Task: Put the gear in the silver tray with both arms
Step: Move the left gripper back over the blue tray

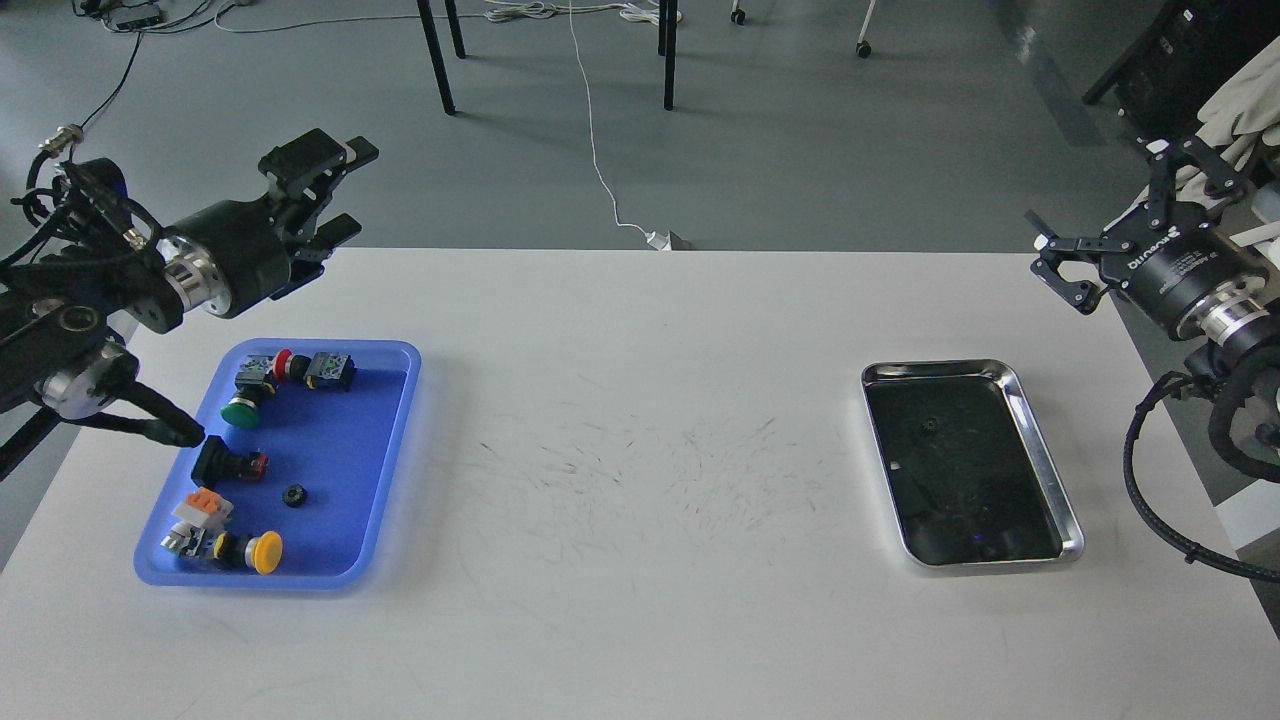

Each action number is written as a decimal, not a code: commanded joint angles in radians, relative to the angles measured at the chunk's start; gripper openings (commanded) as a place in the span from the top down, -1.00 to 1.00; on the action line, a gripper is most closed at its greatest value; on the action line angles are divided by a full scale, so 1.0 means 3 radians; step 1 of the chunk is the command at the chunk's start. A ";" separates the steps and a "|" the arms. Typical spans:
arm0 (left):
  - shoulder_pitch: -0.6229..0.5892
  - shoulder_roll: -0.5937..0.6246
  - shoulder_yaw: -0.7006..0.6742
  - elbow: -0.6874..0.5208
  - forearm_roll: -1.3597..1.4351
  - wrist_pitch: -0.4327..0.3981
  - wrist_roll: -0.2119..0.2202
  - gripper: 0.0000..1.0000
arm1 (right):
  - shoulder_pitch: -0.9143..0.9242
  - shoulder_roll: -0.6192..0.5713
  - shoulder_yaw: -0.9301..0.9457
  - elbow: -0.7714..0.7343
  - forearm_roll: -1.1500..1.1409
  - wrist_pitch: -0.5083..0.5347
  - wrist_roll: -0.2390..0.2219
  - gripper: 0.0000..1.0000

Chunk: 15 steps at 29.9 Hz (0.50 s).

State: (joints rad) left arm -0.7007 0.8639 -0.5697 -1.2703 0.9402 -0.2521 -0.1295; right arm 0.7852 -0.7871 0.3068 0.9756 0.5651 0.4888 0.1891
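Note:
A small black gear lies in the blue tray at the left of the table. The silver tray sits at the right, with only faint marks and reflections on its bottom. My left gripper hangs open and empty above the table's far left edge, beyond the blue tray. My right gripper is open and empty, raised at the far right, above and behind the silver tray.
The blue tray also holds several push-button switches: green, red, yellow, and a black one with a red end. The white table lies between the trays. Chair legs and cables stand on the floor behind.

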 commanded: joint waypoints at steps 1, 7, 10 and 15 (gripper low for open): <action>0.0019 0.0361 0.0150 -0.0260 0.0913 -0.0060 -0.0248 -0.95 | 0.0001 0.0011 -0.0005 0.0000 -0.0165 0.0000 -0.0012 -0.92; 0.0019 0.0807 0.0666 -0.0536 0.2009 0.0073 -0.0448 -0.95 | -0.0040 0.0006 -0.0005 0.0005 -0.0217 0.0000 -0.0012 -0.93; 0.0019 0.0863 0.1029 -0.0542 0.2234 0.0308 -0.0453 -0.94 | -0.0045 0.0006 -0.0005 0.0005 -0.0217 0.0000 -0.0012 -0.93; 0.0019 0.0843 0.1444 -0.0501 0.2669 0.0579 -0.0453 -0.93 | -0.0050 0.0006 -0.0005 0.0000 -0.0222 0.0000 -0.0012 -0.93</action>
State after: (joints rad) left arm -0.6948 1.1203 -0.1980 -1.4310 1.6670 -0.1212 -0.2644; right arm 0.7715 -0.7853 0.3048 0.9772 0.5001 0.4888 0.1856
